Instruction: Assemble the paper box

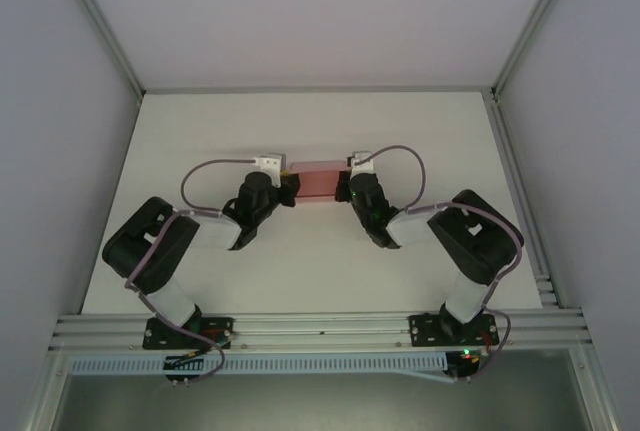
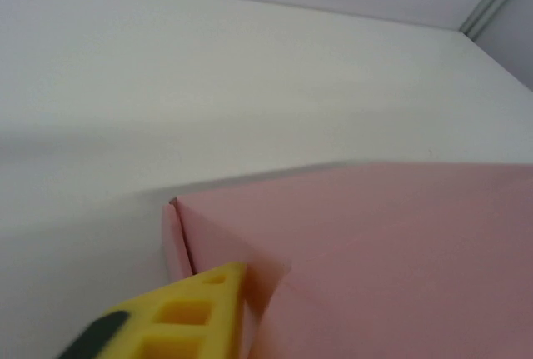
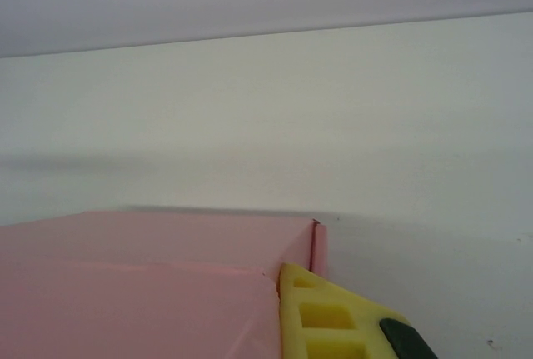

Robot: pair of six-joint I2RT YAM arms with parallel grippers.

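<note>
The pink paper box lies on the white table, a little behind its middle, with one arm at each end. My left gripper is at its left end. In the left wrist view one yellow finger rests against a folded end flap of the paper box, and the other finger is hidden behind the card. My right gripper is at the right end. There a yellow finger presses on the doubled end wall of the paper box, shut on it.
White walls and aluminium frame posts close in the table on three sides. A rail carrying both arm bases runs along the near edge. Bare table surface lies in front of the box and behind it.
</note>
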